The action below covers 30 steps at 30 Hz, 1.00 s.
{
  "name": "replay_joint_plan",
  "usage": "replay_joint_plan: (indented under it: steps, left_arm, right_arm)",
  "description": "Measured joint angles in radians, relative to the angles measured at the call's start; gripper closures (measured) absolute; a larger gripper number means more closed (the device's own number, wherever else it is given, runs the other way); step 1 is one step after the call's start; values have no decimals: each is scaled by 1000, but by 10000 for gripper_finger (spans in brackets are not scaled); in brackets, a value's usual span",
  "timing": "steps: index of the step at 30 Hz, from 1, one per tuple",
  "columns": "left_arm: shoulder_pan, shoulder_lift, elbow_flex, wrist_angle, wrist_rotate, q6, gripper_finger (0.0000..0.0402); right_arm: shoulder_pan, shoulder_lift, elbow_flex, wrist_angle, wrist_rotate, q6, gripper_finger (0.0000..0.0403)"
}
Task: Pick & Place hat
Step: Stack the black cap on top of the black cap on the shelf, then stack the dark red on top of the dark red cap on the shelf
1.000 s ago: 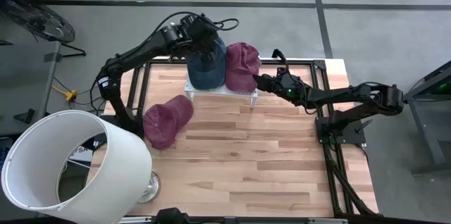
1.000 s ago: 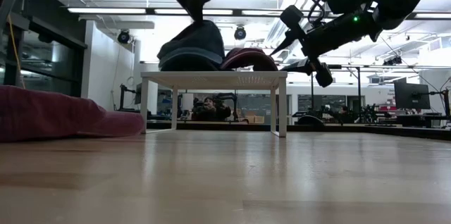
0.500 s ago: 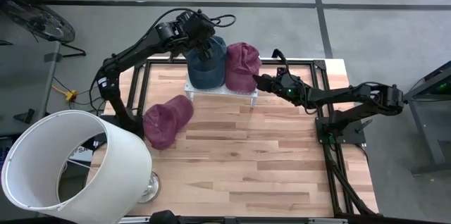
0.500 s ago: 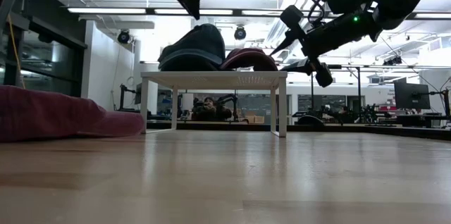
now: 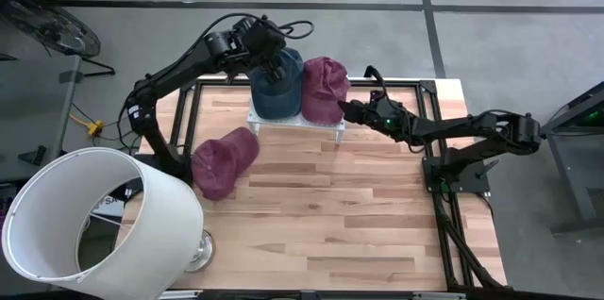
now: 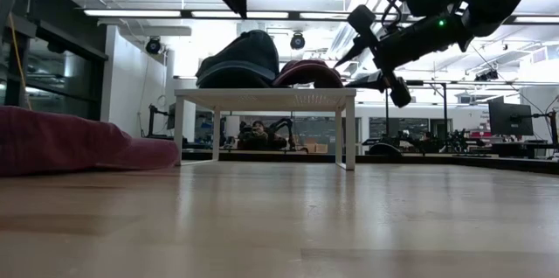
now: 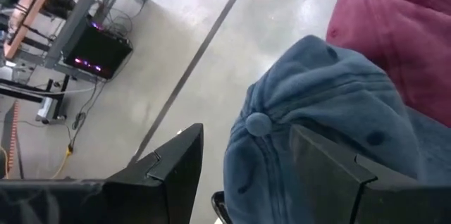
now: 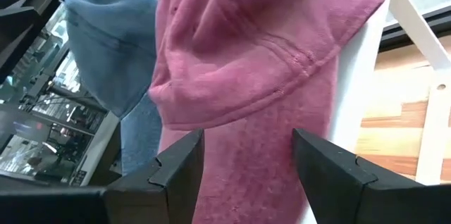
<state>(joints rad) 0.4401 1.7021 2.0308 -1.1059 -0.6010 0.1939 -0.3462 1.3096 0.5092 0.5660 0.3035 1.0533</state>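
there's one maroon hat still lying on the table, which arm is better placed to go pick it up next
Left, probably. The maroon hat lies on the wooden table near the left arm's base. The left gripper is open above the blue hat, while the right gripper sits by the other maroon hat.

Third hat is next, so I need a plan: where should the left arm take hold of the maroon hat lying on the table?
Probably the crown of the maroon hat on the table, from straight above: it lies flat and apart from the white stand, so the left tool has room around it.
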Motion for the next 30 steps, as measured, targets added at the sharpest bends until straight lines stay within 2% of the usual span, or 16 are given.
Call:
replay_joint_plan:
  steps: [12,16,24,30]
  left_arm:
    - [-74,-17,0,-34,-51,-50,195]
    - [-112,-17,0,-36,-112,-49,195]
    - [-173,-17,0,-56,-149,-94,195]
    - [-237,-17,0,-63,-175,-150,195]
  right_arm:
    - [0,-10,0,3,-71,-21,197]
    - [0,-30,0,5,-99,-59,197]
    - [1,-140,0,7,-125,-157,197]
    - [48,-252,0,7,-147,-257,197]
